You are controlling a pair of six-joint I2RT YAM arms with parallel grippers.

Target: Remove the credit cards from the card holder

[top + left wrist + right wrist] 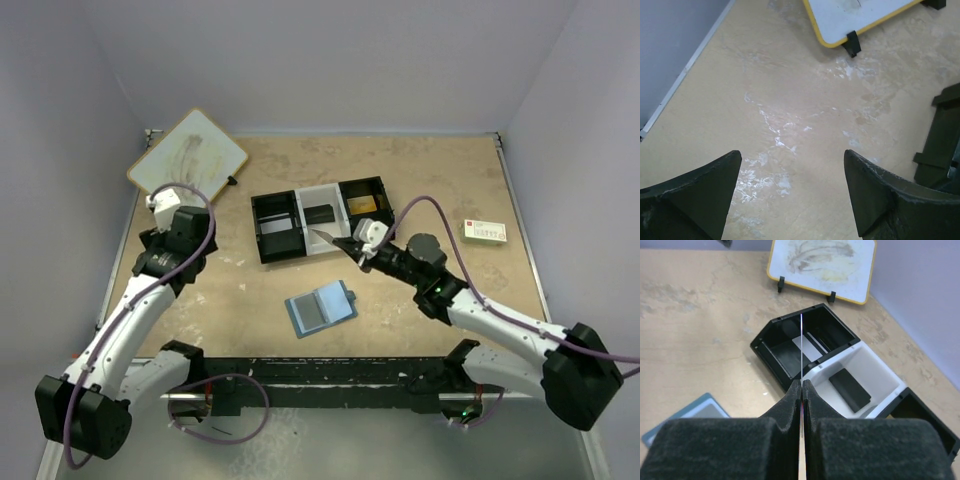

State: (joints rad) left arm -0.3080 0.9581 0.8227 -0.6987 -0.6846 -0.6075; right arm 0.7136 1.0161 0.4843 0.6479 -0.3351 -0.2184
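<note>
Beige tabletop (790, 100) under spread left hand (792, 156); right hand (802, 383) pinches card (327, 236) edge-on over tray (771, 367).

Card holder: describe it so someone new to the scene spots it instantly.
On the tan table, find the black-and-white tray at centre; go from it toward the near edge. The card holder lies flat and open, clear of the tray. It is the only blue thing, with a grey panel inside.

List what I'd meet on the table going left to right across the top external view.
whiteboard → three-compartment tray → white box with green and red print. The card holder lies nearer than the tray, within its left-to-right span, so it is left out of the order.
</note>
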